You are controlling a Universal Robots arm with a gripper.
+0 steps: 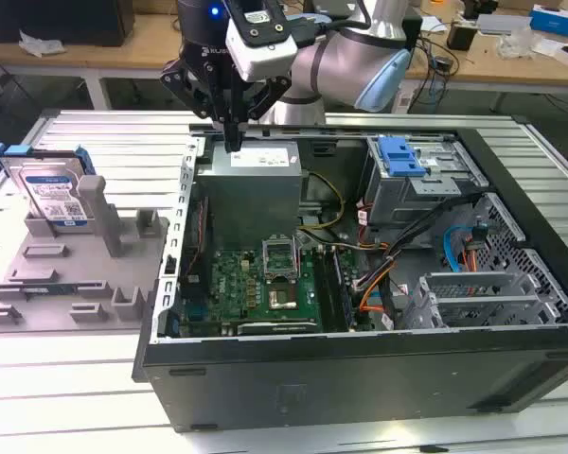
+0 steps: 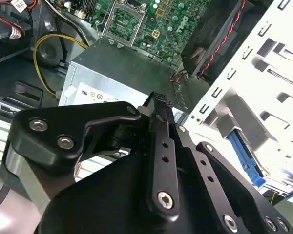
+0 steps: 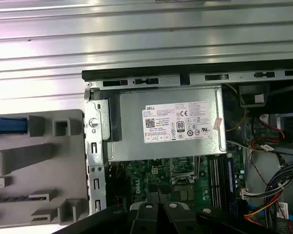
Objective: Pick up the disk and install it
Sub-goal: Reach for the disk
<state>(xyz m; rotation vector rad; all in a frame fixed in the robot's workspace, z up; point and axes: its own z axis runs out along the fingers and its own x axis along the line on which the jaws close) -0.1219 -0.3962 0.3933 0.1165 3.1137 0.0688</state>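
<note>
The disk (image 1: 49, 194), a silver drive with a blue-and-white label in a blue bracket, stands on edge in the grey fixture (image 1: 76, 279) at the exterior view's left. Its blue edge (image 3: 7, 125) shows in the first wrist view. My gripper (image 1: 232, 142) hangs over the open computer case's back corner, just above the power supply (image 1: 251, 180) and well to the right of the disk. The black fingers (image 2: 158, 105) are shut together with nothing between them. In the first wrist view the gripper (image 3: 158, 195) sits over the motherboard (image 3: 185, 178).
The open black case (image 1: 360, 369) holds the motherboard (image 1: 265, 279), cables and a drive cage with a blue latch (image 1: 402, 156). A grey upright post (image 1: 99, 208) stands next to the disk. Ribbed aluminium table (image 1: 95, 132) surrounds both. Cluttered benches stand behind.
</note>
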